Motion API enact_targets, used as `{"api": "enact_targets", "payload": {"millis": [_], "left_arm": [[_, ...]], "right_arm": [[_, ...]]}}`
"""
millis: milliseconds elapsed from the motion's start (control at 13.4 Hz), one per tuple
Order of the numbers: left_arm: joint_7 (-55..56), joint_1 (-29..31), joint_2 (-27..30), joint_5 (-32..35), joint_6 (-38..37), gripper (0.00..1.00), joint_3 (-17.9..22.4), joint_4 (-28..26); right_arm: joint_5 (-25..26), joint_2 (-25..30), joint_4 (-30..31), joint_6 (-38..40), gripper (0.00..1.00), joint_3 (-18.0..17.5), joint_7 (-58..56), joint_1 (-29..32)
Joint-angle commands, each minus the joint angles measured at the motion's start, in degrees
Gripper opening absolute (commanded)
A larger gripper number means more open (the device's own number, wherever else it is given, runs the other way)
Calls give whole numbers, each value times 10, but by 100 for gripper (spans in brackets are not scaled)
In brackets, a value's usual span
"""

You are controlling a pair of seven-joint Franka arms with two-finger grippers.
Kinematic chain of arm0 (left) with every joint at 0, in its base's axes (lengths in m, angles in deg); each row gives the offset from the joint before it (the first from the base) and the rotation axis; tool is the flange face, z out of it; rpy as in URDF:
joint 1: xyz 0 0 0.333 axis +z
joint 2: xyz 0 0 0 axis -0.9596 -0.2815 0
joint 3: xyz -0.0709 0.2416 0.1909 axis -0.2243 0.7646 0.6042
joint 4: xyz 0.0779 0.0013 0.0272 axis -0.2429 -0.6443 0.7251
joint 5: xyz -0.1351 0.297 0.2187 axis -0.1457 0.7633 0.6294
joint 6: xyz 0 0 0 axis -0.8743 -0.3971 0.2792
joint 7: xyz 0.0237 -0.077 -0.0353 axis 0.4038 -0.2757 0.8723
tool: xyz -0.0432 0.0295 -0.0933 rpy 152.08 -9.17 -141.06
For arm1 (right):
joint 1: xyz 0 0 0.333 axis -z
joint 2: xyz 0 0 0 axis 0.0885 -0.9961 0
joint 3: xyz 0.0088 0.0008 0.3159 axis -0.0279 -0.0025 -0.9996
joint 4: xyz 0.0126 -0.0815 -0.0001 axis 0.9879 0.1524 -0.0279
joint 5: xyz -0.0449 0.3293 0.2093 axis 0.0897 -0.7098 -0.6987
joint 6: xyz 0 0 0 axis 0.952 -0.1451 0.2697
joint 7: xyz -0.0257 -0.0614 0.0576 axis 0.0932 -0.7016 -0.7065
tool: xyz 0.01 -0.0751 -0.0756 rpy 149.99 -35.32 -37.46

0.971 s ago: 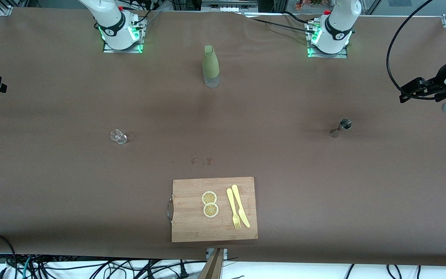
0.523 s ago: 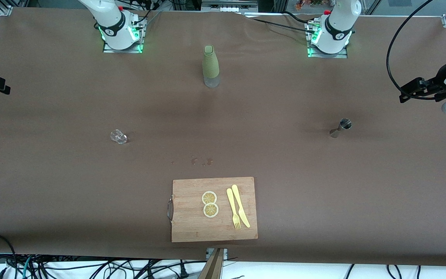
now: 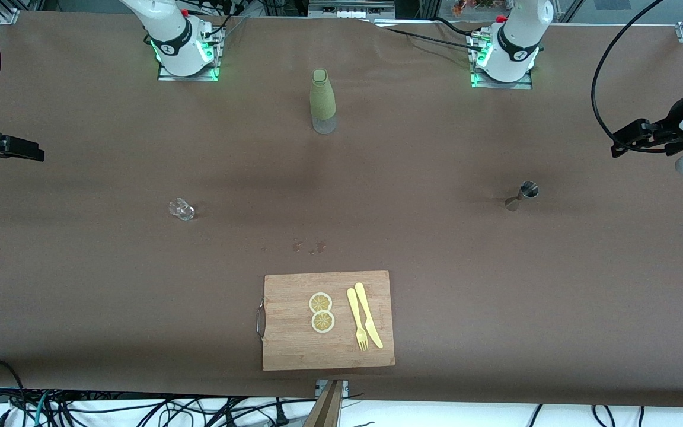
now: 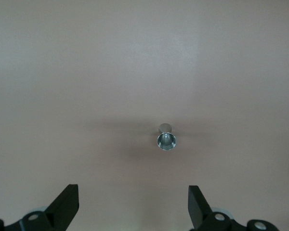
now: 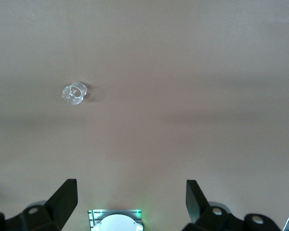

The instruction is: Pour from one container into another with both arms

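- Nearest the front camera, the cutting board (image 3: 328, 320) carries two lemon slices (image 3: 321, 312) and a yellow fork (image 3: 357, 319) and knife (image 3: 368, 314). None of it has moved over the last second.
- A little farther in, a few small dark spots (image 3: 309, 246) mark the table (image 3: 436, 249). I cannot tell whether they are wet.
- The glass (image 3: 181, 209) stands toward the right arm's end of the table, clear and apparently empty in the right wrist view (image 5: 74, 94).
- The jigger (image 3: 522, 196) stands upright toward the left arm's end; its bowl looks shiny and bare in the left wrist view (image 4: 166, 139), though any liquid there would be hard to see.
- The real change is the right end effector (image 3: 21, 151): it has pushed in over its end of the table. Its fingers are spread wide and carry nothing, and it remains well apart from the glass.
- The left end effector (image 3: 629, 142) has barely stirred above its end of the table. It is also spread and empty, with the jigger ahead between its fingertips in its own view.
- By my reading, both arms are only starting their approach and neither vessel has been touched.
- Farthest off, the green bottle (image 3: 322, 101) stands between the two bases, its contents hidden.
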Motion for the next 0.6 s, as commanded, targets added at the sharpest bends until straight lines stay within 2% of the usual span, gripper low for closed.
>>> {"api": "enact_targets", "payload": {"millis": [0,523], "left_arm": [[-5,5,4,-8,-9,100,-5,-1],[-6,6,4,-10,-17,100,-3,-1]], "right_arm": [[-9,-7,-2,4,100,-1,-7,2],[-5,-15,-2,0,100,0,-49,4]]}}
